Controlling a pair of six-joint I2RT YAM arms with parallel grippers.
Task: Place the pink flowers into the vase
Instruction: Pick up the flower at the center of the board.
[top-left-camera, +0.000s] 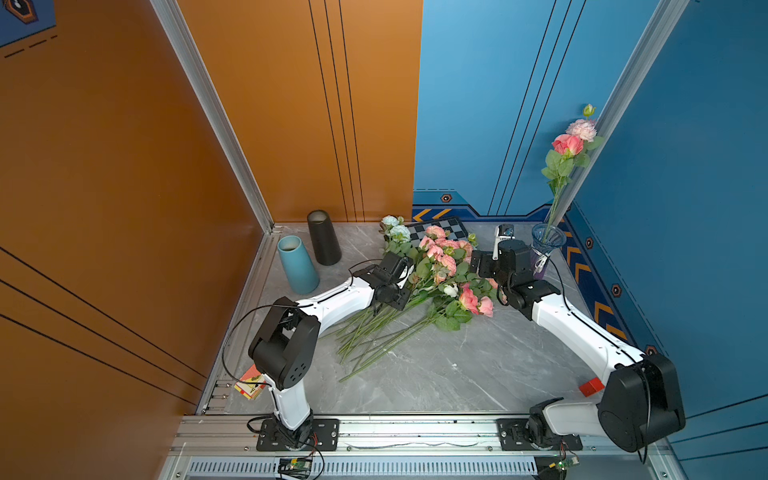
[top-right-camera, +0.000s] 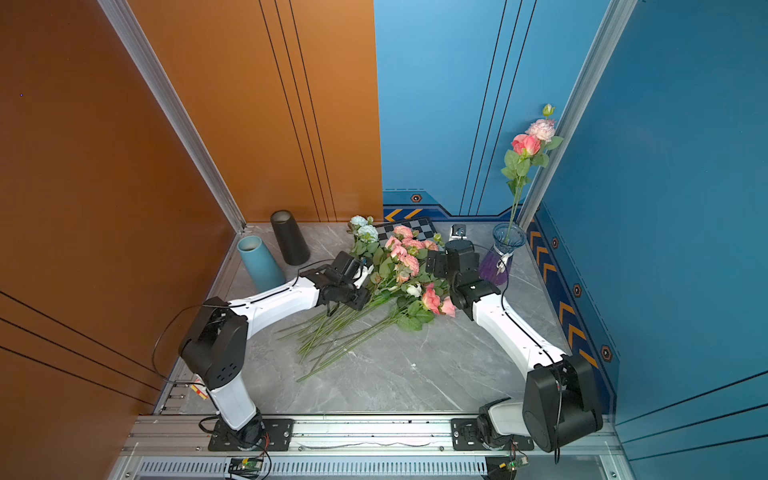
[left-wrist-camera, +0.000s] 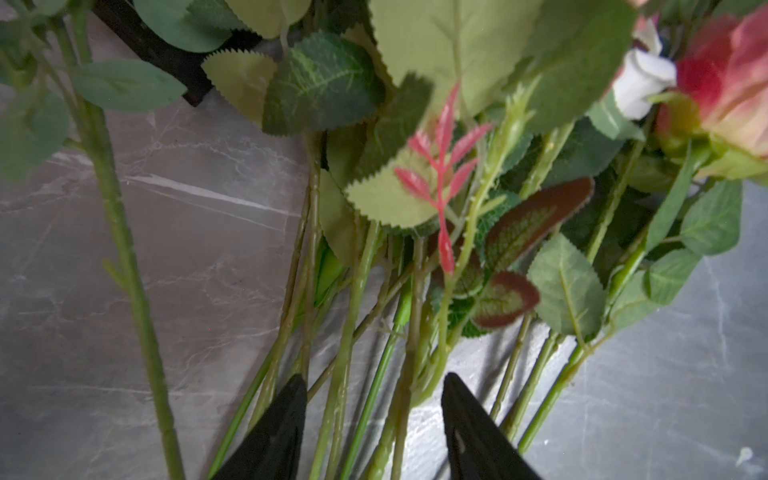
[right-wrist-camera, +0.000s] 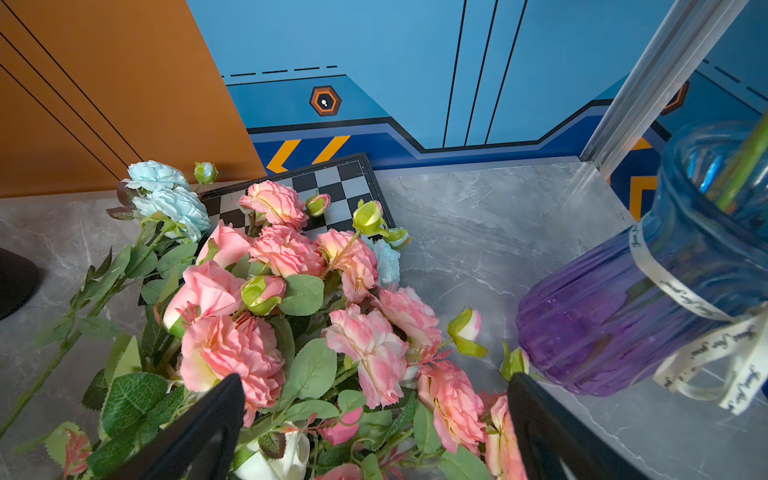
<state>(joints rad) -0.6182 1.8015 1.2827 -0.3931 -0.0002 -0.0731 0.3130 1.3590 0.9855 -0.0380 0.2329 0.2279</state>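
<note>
The left gripper (left-wrist-camera: 372, 378), jaws half-parted, straddles stems of the pink flowers (top-left-camera: 440, 253), blooms toward the bench (top-left-camera: 457, 374) back edge; right gripper (right-wrist-camera: 374, 378) gapes empty.

vase (right-wrist-camera: 615, 316): cut off at edge | pink flowers (left-wrist-camera: 731, 83): one blurred, cropped | white bud (left-wrist-camera: 640, 79): blurred

Bright, even light leaves only soft shadows on the marble tabletop (top-left-camera: 436, 374). In the left wrist view, leaves (left-wrist-camera: 457, 37) above it blur.
</note>
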